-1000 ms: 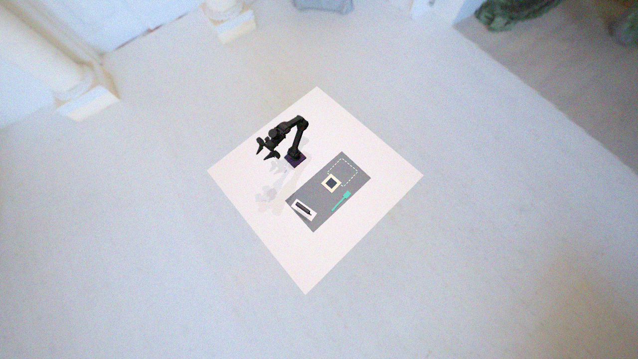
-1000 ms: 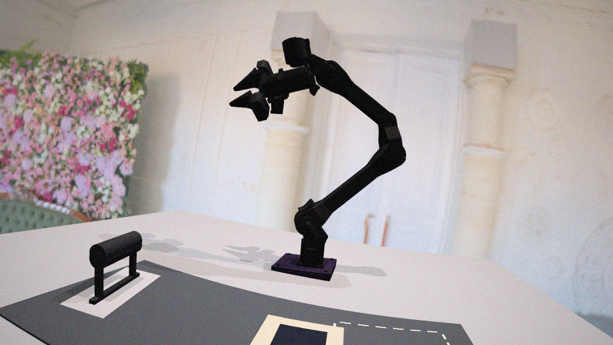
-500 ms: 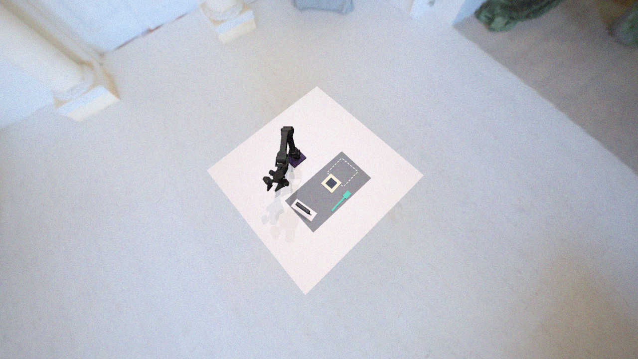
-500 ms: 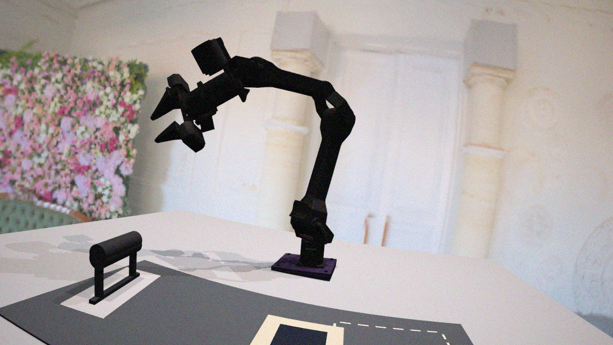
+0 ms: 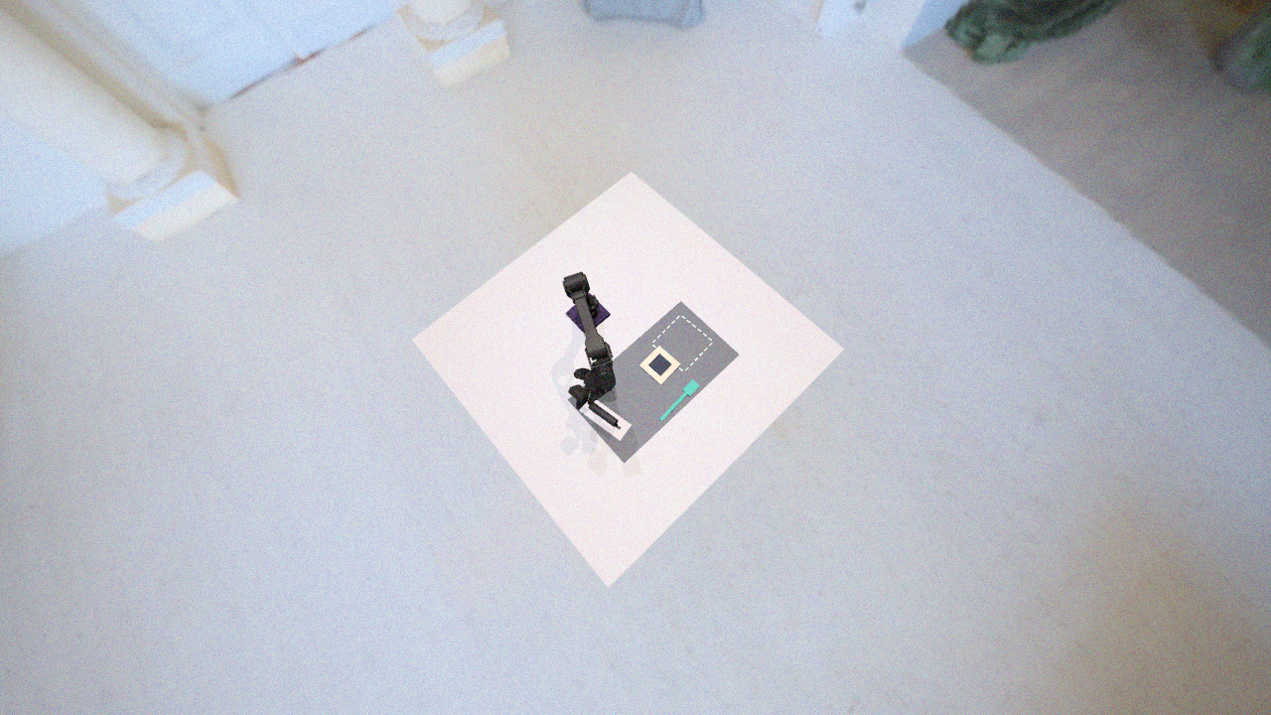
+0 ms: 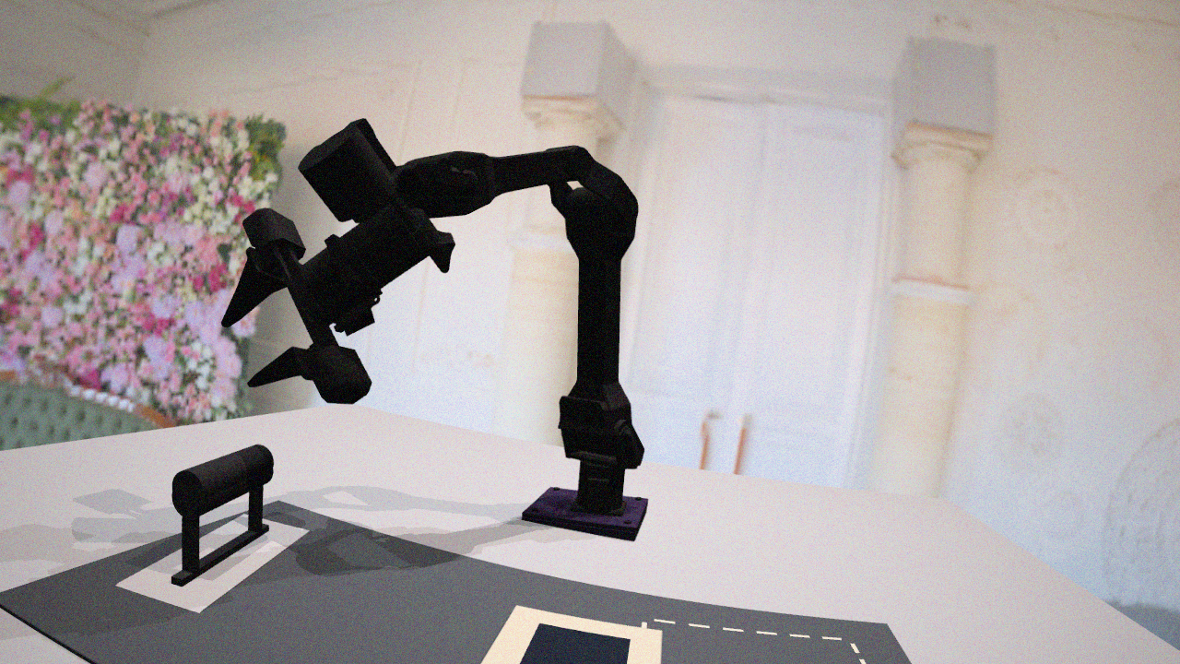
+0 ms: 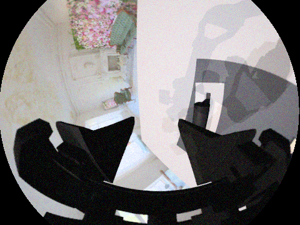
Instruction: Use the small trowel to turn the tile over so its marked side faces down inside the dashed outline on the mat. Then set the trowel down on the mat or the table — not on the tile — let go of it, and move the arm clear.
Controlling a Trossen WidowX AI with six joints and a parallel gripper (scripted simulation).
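Observation:
A tool with a black bar handle (image 5: pixel 604 415) (image 6: pixel 222 479) (image 7: pixel 200 115) on two posts stands on a flat white plate (image 5: pixel 626 430) (image 6: pixel 148 582) (image 7: pixel 216 89). A teal tool (image 5: pixel 691 387) with a long thin handle and square blade lies along the mat's edge. I cannot tell which is called the small trowel. The cream tile (image 5: pixel 660 364) (image 6: pixel 582 644) shows its dark square upward. It lies mostly outside the dashed outline (image 6: pixel 800 635), over one side of it. My gripper (image 6: pixel 236 355) (image 7: pixel 156 120) is open and empty, raised above and behind the black handle.
The grey mat (image 5: pixel 635 399) (image 6: pixel 395 577) lies on the white table (image 5: pixel 609 533). The arm's purple base (image 5: pixel 573 315) (image 6: pixel 544 512) stands beside the mat. The arm casts shadows over the mat near the black handle.

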